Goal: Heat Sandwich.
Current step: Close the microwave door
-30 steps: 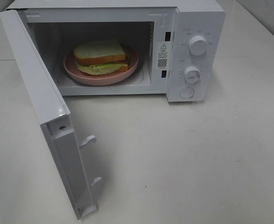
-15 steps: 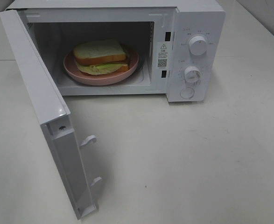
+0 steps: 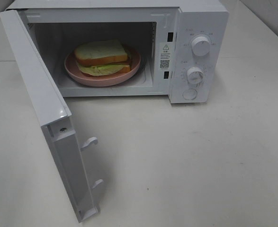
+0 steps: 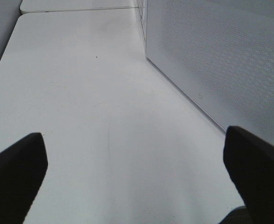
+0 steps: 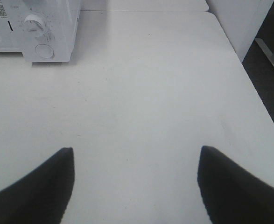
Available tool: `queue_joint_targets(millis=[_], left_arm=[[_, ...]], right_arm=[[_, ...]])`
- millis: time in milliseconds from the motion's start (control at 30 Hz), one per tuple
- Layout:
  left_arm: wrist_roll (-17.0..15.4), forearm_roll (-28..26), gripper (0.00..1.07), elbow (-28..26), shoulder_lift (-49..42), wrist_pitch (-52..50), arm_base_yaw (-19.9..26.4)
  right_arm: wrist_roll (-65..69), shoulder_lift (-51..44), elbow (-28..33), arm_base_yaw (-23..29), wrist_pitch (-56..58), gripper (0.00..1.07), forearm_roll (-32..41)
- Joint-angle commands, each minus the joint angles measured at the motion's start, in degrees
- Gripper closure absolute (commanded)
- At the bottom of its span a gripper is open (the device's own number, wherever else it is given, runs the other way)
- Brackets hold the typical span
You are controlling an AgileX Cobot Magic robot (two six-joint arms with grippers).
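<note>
The sandwich (image 3: pixel 102 57), white bread with orange-brown crust and green lettuce, lies on a round pink plate (image 3: pixel 134 64) inside the white microwave (image 3: pixel 202 19). The microwave door (image 3: pixel 44 104) stands swung wide open toward the front left. Neither arm shows in the exterior high view. My left gripper (image 4: pixel 137 179) is open over bare table, with the door's perforated panel (image 4: pixel 221 56) beside it. My right gripper (image 5: pixel 134 184) is open and empty above the table, and the microwave's control panel (image 5: pixel 38 32) lies far ahead of it.
The microwave has two round knobs (image 3: pixel 201 46) and a round button (image 3: pixel 190 94) on its right panel. Two latch hooks (image 3: pixel 89 142) stick out from the door's edge. The white table (image 3: pixel 200 161) ends at an edge (image 5: pixel 263 102) on the right.
</note>
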Motion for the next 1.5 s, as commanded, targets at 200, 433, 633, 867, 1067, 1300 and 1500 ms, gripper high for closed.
queue_joint_targets(millis=[200, 433, 633, 867, 1067, 1300, 1500], left_arm=[[0.1, -0.2, 0.09, 0.1, -1.6, -0.1, -0.1], [0.1, -0.2, 0.09, 0.1, -1.6, -0.1, -0.1], [0.1, -0.2, 0.09, 0.1, -1.6, -0.1, -0.1], [0.1, -0.2, 0.09, 0.1, -1.6, -0.1, -0.1], [0.1, -0.2, 0.09, 0.1, -1.6, -0.1, -0.1], [-0.2, 0.9, 0.09, 0.1, -1.6, -0.1, -0.1], [-0.2, 0.9, 0.09, 0.1, -1.6, -0.1, -0.1]], right_arm=[[1.0, -1.6, 0.3, -0.5, -0.6, 0.36, -0.1], [1.1, -1.6, 0.3, -0.5, -0.6, 0.36, -0.1], [1.1, -1.6, 0.3, -0.5, -0.6, 0.36, -0.1], [1.1, -1.6, 0.3, -0.5, -0.6, 0.36, -0.1], [1.1, -1.6, 0.3, -0.5, -0.6, 0.36, -0.1], [1.1, -1.6, 0.3, -0.5, -0.6, 0.36, -0.1], [1.1, -1.6, 0.3, -0.5, -0.6, 0.37, -0.1]])
